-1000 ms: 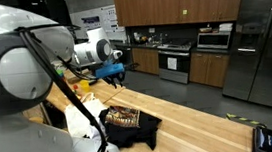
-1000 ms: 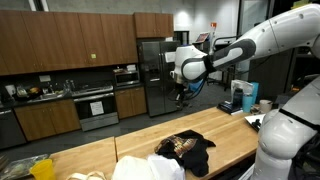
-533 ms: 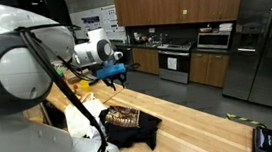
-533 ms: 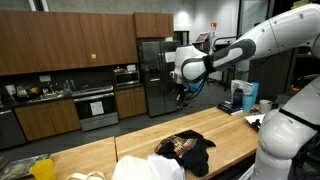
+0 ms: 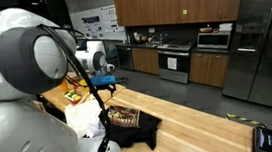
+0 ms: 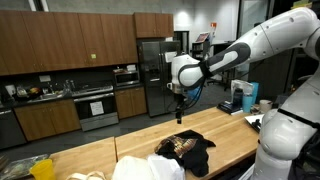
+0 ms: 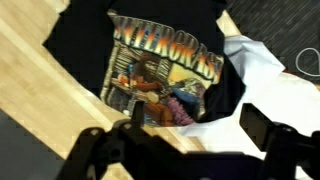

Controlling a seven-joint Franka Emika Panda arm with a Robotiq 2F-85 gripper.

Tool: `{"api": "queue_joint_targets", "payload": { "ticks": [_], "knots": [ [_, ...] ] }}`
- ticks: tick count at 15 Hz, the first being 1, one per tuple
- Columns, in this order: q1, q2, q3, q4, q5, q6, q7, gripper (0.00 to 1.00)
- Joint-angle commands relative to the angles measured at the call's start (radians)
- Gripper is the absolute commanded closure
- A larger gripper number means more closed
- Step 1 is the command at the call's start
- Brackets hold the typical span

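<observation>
A black T-shirt with a colourful printed graphic lies crumpled on the wooden counter. It shows in both exterior views. A white cloth lies against its edge. My gripper hangs in the air above the shirt, open, with nothing between its fingers. In both exterior views the gripper points down, well clear of the cloth.
A yellow cup sits near one end of the counter, and a dark device near the other. Blue tumblers stand on the wooden counter. Cabinets, an oven and a steel fridge line the back wall.
The jaws have opened wide. The arm has swung so the gripper now points down, lower over the shirt.
</observation>
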Motion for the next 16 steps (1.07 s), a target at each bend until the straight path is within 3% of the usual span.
{"api": "queue_joint_targets", "payload": {
  "ticks": [1, 4, 6, 10, 15, 16],
  "knots": [
    [0.069, 0.092, 0.024, 0.048, 0.187, -0.001, 0.038, 0.00],
    [0.072, 0.165, 0.080, 0.070, 0.299, 0.042, 0.157, 0.00],
    [0.058, 0.201, 0.122, 0.028, 0.265, 0.222, 0.179, 0.00],
    [0.026, 0.309, 0.169, -0.024, 0.072, 0.392, 0.242, 0.00],
    [-0.014, 0.414, 0.178, -0.029, -0.237, 0.387, 0.381, 0.01],
    [-0.012, 0.426, 0.174, -0.023, -0.272, 0.361, 0.377, 0.26]
  ]
}}
